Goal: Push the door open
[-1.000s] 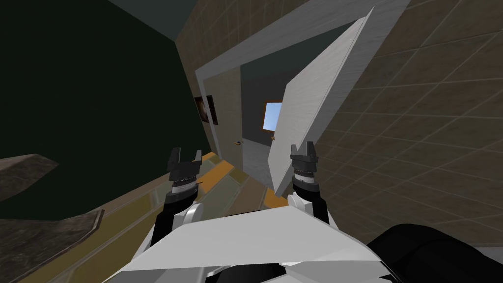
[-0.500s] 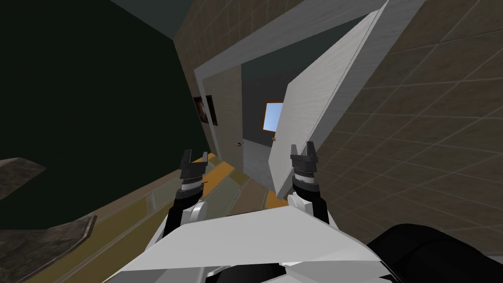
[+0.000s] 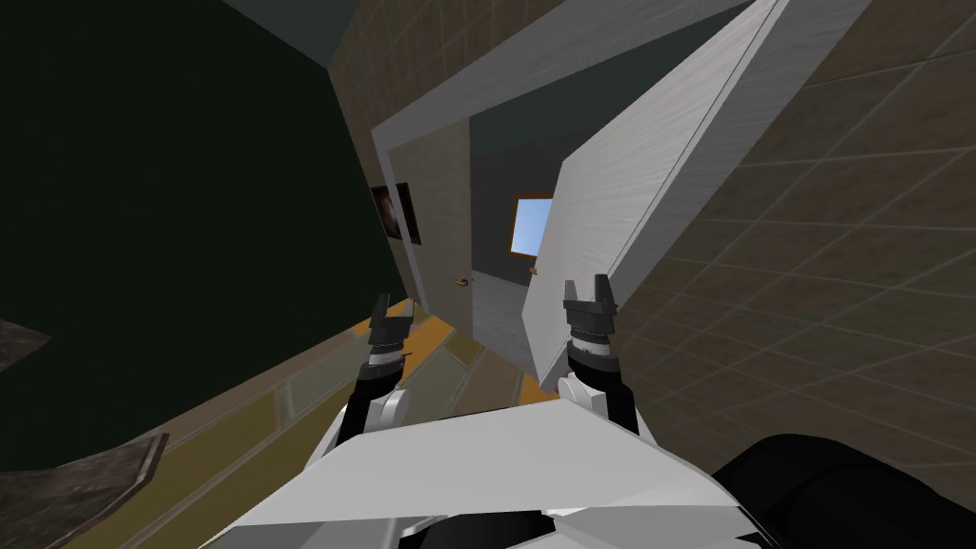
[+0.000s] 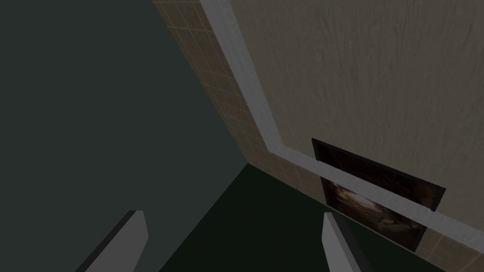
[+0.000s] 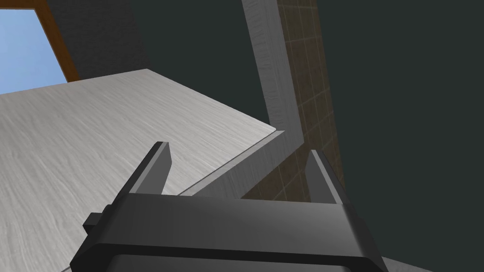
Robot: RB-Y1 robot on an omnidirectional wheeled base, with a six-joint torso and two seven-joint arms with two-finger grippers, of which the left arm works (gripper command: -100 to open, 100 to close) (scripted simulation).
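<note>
While ajar, door (image 3: 620, 219) beside right gripper (image 3: 586, 284)

Floor (image 3: 229, 457): patchwork of rectangular panels in ochre, orange, tan and grey-green, running toward doorway. Past threshold, pale grey floor strip (image 3: 496, 310). Lower corner of white wood-grain door (image 3: 620, 200) stands over orange panel (image 3: 529, 386). Dark brown rough slab (image 3: 67, 491) along floor's left edge.

I'm looking at a dim scene: the blue window (image 3: 530, 226) is the brightest patch, the pale door (image 3: 610, 210) catches soft light, and the tiled wall (image 3: 810, 238) splays toward the corners. My left wrist view is darkest.
</note>
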